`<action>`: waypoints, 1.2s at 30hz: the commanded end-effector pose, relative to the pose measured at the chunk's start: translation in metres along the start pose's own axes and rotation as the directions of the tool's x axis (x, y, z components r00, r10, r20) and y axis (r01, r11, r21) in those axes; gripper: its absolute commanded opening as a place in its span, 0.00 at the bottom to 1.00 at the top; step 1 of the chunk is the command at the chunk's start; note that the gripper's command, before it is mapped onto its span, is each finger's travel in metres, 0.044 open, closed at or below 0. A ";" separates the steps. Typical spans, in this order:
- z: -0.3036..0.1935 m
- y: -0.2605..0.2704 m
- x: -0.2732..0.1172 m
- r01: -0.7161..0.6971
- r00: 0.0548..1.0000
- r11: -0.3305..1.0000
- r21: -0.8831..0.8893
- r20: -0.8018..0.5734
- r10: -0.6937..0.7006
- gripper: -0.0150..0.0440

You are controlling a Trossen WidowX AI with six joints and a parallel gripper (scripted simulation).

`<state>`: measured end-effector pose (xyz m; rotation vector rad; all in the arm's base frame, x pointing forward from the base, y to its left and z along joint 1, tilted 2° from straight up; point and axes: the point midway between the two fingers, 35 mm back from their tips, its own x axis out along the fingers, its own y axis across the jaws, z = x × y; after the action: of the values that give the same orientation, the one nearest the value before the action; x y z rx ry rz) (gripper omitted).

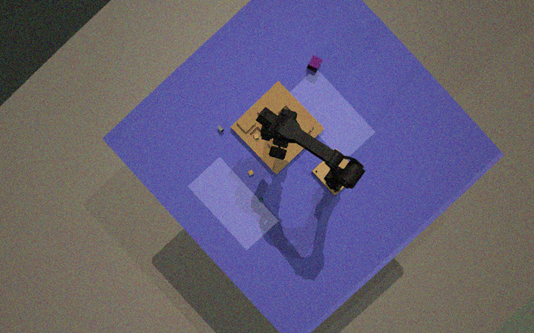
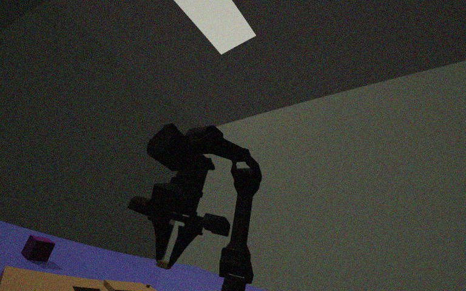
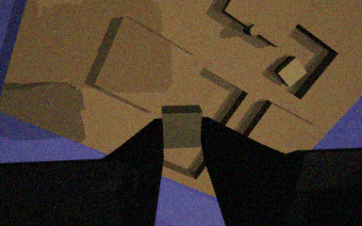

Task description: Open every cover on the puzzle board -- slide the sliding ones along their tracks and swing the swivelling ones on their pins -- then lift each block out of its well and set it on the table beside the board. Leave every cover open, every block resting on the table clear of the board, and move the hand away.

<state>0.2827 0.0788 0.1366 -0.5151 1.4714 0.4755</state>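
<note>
My gripper (image 2: 164, 263) (image 3: 181, 125) is shut on a small dull tan block (image 2: 162, 264) (image 3: 181, 131) and holds it above the wooden puzzle board (image 1: 278, 92) (image 2: 30, 277) (image 3: 294, 14). In the top view the hand covers the board's middle and hides the fingertips. The wrist view shows raised L-shaped rails and a pale square piece (image 3: 292, 72) (image 1: 256, 136) inside one corner rail. How far each cover is open is not clear. On the table beside the board are a grey block (image 1: 220, 128), a tan block (image 1: 251, 173) and a small green block (image 1: 260, 199).
A purple cube (image 1: 314, 63) (image 2: 37, 248) stands beyond the board's far corner. Two pale rectangles (image 1: 231, 201) (image 1: 337, 109) lie on the blue table (image 1: 404, 149), on either side of the board. The arm's base stands on a small wooden plate (image 1: 319, 168).
</note>
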 end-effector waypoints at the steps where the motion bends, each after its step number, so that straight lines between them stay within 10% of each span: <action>1: 0.008 0.013 0.000 -0.002 1.000 1.000 0.004 0.001 0.002 0.39; 36: 0.042 0.139 -0.002 -0.012 1.000 1.000 0.004 0.002 0.012 0.39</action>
<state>0.2400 0.2046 0.1345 -0.5032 1.4745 0.4880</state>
